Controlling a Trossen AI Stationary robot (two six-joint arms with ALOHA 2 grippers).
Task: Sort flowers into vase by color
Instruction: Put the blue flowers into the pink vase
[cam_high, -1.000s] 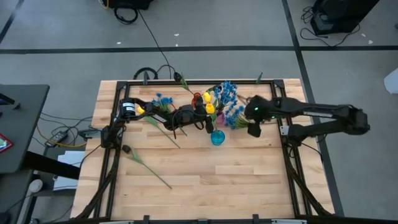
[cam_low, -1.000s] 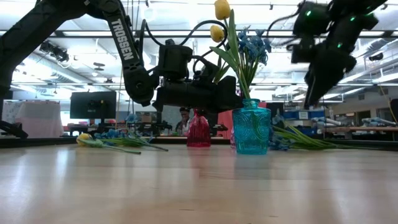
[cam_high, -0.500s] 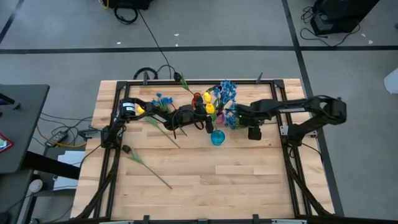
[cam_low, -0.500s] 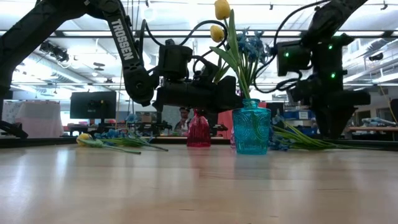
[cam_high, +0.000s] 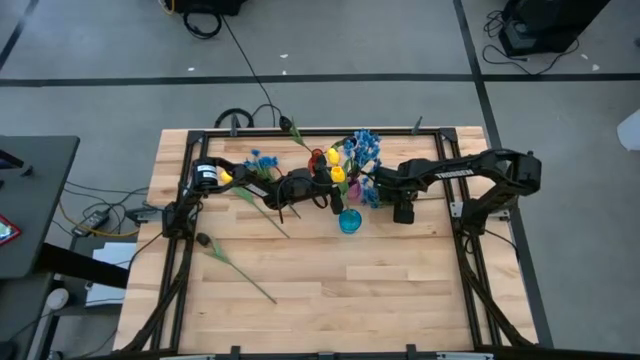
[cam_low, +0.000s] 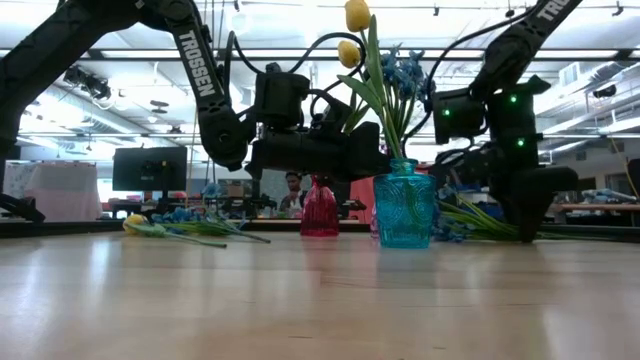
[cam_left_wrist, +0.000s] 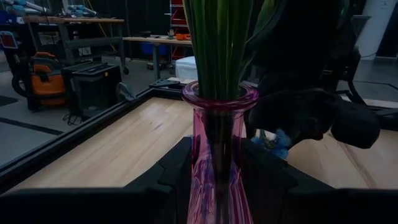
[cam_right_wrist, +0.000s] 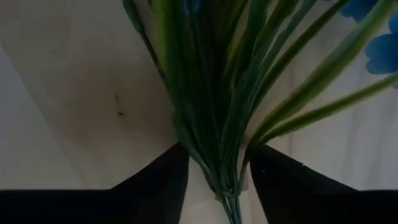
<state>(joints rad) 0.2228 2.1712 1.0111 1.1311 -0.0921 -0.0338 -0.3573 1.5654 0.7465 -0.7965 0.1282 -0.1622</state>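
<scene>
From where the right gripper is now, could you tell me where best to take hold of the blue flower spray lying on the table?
Probably low on the bunched green stems, away from the blossoms. The blue flower spray lies flat on the table, its stems drawn together into a narrow bundle while the head spreads wide. The right gripper already straddles that bundle from above, one finger either side, so closing there should catch every stem.

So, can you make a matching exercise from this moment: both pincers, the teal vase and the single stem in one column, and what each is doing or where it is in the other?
Column one:
1. left pincer
2. right pincer
3. teal vase
4. single stem

Column two:
a. lies alone on the table
b. fingers on either side of the green stems of a blue spray
c. stands with no pincer on it
d. grips the pink vase

Pairs: 1-d, 2-b, 3-c, 4-a
</scene>
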